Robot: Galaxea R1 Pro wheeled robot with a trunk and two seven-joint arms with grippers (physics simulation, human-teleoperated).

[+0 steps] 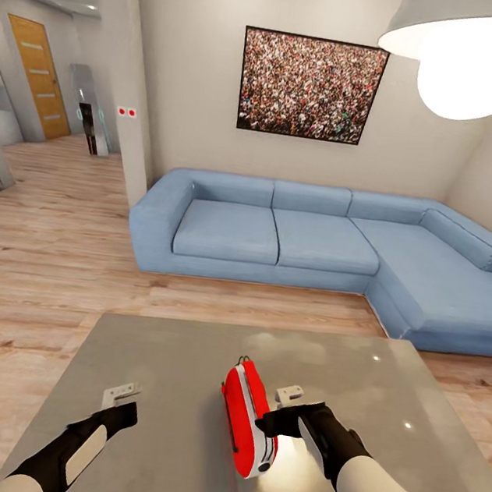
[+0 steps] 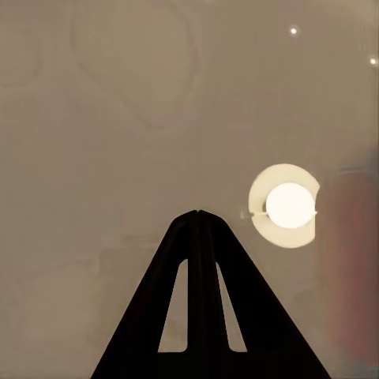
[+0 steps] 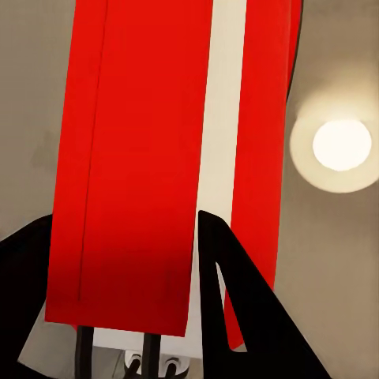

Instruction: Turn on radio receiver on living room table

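Radio stands on edge near the front middle of the grey tabletop, long axis running away from the robot toward the sofa, antenna end far. Right gripper is right at its right face, clearly the nearer arm; in the wrist view its fingers sit spread on either side of the red body, looks like straddling it, firm contact hard to tell. Left gripper hangs well apart to the left over bare tabletop, fingers pressed together, holding nothing.

Slim red radio receiver with white band, on edge atop glossy grey table.
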